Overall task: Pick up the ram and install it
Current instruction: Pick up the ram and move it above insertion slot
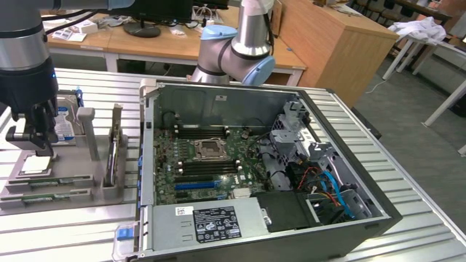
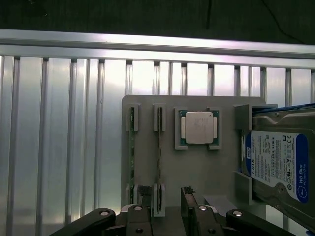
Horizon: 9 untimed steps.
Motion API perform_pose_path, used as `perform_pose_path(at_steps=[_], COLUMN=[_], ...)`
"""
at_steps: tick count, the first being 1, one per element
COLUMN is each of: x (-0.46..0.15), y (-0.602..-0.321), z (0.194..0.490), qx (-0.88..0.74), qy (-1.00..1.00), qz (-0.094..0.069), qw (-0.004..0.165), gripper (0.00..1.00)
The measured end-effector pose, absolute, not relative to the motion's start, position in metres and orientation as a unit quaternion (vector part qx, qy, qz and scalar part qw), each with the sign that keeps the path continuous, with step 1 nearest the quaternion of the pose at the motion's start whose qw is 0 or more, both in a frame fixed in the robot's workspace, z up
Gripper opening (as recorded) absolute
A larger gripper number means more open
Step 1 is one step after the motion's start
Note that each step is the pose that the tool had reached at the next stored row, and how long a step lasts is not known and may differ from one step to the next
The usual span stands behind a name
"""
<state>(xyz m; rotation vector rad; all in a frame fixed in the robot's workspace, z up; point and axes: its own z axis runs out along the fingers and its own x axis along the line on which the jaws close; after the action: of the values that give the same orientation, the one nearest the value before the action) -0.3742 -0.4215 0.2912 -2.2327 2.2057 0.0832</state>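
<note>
Over gray holder (image 2: 197, 167) on ribbed table (image 2: 59, 147): gripper (image 2: 165, 197) open, empty, jaws straddling line of one ram (image 2: 159, 147) without contact. Ram stood on edge in end brackets, presumably leaving upper edge free for pinching; processor (image 2: 199, 127), hard drive (image 2: 275, 162) alongside in own recesses.

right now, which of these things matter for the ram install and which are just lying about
For the job: ram sticks in the grey holder; gripper, open, over the holder; computer case, lying open.
Lying about: processor chip; hard drive with the blue label.
</note>
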Motion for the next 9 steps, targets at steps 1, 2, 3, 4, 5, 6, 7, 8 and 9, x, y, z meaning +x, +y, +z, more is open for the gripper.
perform_pose_path(at_steps=[1, 2, 3, 4, 5, 6, 7, 8, 9], x=[-0.3741, -0.3742, -0.3742, -0.3742, -0.3742, -0.3742, -0.3742, -0.3742, -0.3742], y=[-0.4228, -0.4235, -0.4244, -0.4253, -0.4263, -0.4273, -0.4283, -0.4294, -0.4305], z=[0.2913, 0.2914, 0.2913, 0.2914, 0.2914, 0.2913, 0.2914, 0.2914, 0.2914], qx=[-0.711, -0.711, -0.711, -0.711, -0.711, -0.711, -0.711, -0.711, -0.711], qy=[0.702, 0.702, 0.703, 0.703, 0.702, 0.703, 0.703, 0.703, 0.703], qz=[0.026, 0.027, 0.026, 0.026, 0.026, 0.026, 0.026, 0.026, 0.026], qw=[0.001, 0.001, 0.001, 0.001, 0.001, 0.001, 0.001, 0.001, 0.001], gripper=[0.37, 0.37, 0.37, 0.37, 0.37, 0.37, 0.37, 0.37, 0.37])
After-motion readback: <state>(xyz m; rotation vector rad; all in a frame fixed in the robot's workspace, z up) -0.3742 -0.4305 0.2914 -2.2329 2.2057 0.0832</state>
